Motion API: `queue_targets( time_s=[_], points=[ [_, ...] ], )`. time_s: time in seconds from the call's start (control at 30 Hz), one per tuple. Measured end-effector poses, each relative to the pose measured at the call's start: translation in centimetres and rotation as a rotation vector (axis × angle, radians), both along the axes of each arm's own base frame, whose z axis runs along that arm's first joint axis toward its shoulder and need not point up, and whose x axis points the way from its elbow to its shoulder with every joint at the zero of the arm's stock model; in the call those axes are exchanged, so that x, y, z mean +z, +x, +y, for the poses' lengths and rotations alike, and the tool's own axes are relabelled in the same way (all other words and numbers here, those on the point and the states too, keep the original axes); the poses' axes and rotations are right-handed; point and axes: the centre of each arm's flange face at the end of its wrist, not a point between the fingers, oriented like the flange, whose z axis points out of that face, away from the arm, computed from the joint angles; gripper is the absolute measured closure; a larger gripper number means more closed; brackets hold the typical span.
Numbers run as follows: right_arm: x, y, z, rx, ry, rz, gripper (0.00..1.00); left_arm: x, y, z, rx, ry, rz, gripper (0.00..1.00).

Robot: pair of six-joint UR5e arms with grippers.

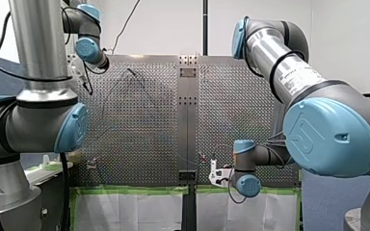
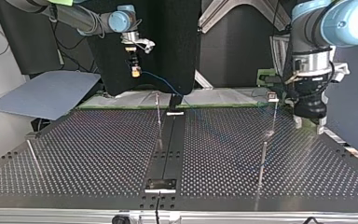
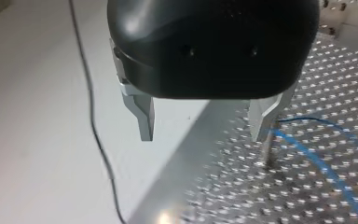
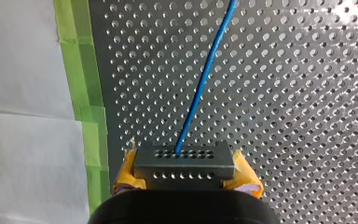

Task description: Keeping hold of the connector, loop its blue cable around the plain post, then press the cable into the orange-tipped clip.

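My right hand (image 4: pixel 186 171) is clenched on the dark connector (image 4: pixel 184 158), with a yellow pad (image 4: pixel 127 170) at each side. The blue cable (image 4: pixel 205 79) runs from the connector over the perforated bench (image 4: pixel 307 93). My left hand (image 3: pixel 205 128) is released, its metal fingers (image 3: pixel 144 116) apart and the cable just beside one.

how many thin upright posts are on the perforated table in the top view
4 posts: left post near the table's left edge, centre post by the middle strip, far right post beside my left gripper, near right post closer to the camera. Others may be hidden.
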Motion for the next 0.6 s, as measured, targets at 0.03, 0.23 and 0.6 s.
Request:
queue_targets(
  time_s=[0.03,0.23,0.6],
  points=[
    [0.0,0.0,0.0,0.0,0.0,0.001,1.0,0.3,0.0,0.0,0.003,0.008,0.002,0.0],
    [-0.1,-0.1,-0.1,0.0,0.007,0.007,1.0,1.7,0.7,-0.7,-0.016,0.061,0.032,0.0],
    [-0.1,-0.2,-0.1,0.0,0.005,0.016,1.0,2.7,2.2,-3.6,-0.066,0.158,0.116,0.0]
  ],
)
